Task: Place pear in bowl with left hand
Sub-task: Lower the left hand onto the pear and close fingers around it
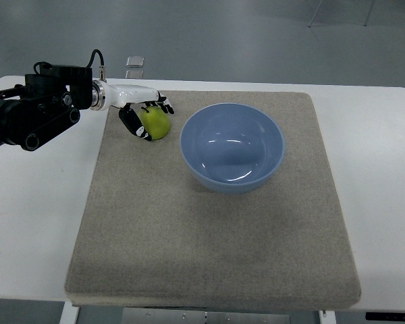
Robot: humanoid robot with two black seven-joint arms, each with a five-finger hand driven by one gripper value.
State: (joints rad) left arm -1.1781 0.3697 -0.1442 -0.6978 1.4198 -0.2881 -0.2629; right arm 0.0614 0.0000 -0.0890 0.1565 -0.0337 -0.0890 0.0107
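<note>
A yellow-green pear (156, 123) sits at the far left of the grey mat (209, 229). My left hand (144, 115) comes in from the left edge and its fingers (131, 124) are curled around the pear, thumb side near, other fingers on the far side. I cannot tell whether the pear is lifted or still resting on the mat. A blue bowl (232, 146) stands empty on the mat just right of the pear, a short gap between them. My right hand is out of view.
The mat lies on a white table (378, 169). A small clear square object (136, 61) lies at the table's far edge behind my left hand. My black left forearm (34, 108) hangs over the table's left side.
</note>
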